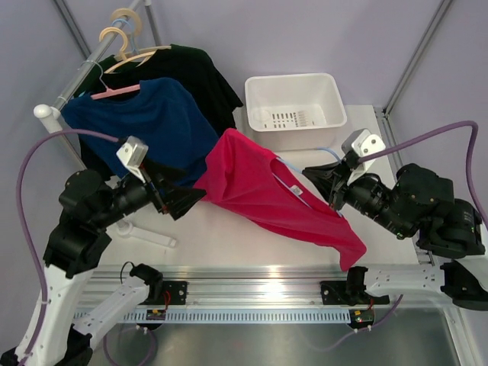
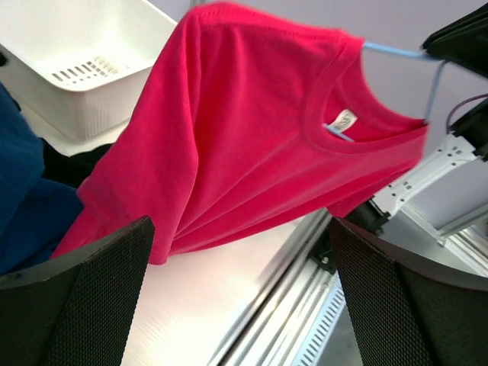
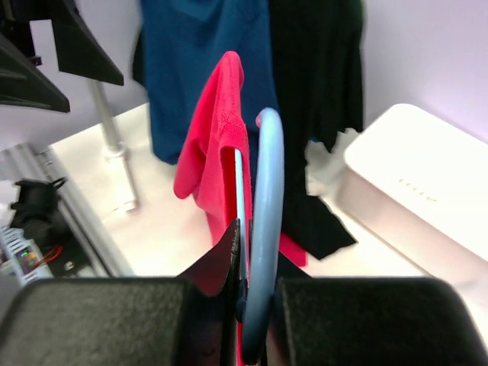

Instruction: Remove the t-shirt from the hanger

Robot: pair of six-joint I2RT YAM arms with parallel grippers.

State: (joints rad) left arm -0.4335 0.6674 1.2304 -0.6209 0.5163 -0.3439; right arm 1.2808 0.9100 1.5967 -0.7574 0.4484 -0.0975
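Your right gripper (image 3: 255,305) is pinched narrow on the hook of the hanger (image 3: 267,191), the light-blue wire caught between its fingers, and it carries the whole load above the tabletop (image 1: 229,240). The t-shirt (image 1: 259,191) hangs from that wire. Its collar lies toward the right arm, and its body and far sleeve droop toward the left arm. Your left gripper (image 2: 240,252) stands wide with nothing between its fingers. The shirt's sleeve and hem hang just ahead of it; I cannot tell whether cloth brushes a finger.

Let the right arm be the anchor: firm grip, wire level, no twisting. Bring the left gripper forward and take a deep bite of doubled cloth near the sleeve rather than the thin hem edge, which would likely slip. Take cloth only, never wire.

The collar looks narrow against the hanger's width, so a straight tug will probably snag. Draw one shoulder off first, at a slant away from the right arm. The neck label (image 2: 345,120) shows where the wire crosses inside the collar. Mind the navy shirt (image 1: 152,114) hanging close beside the left arm.
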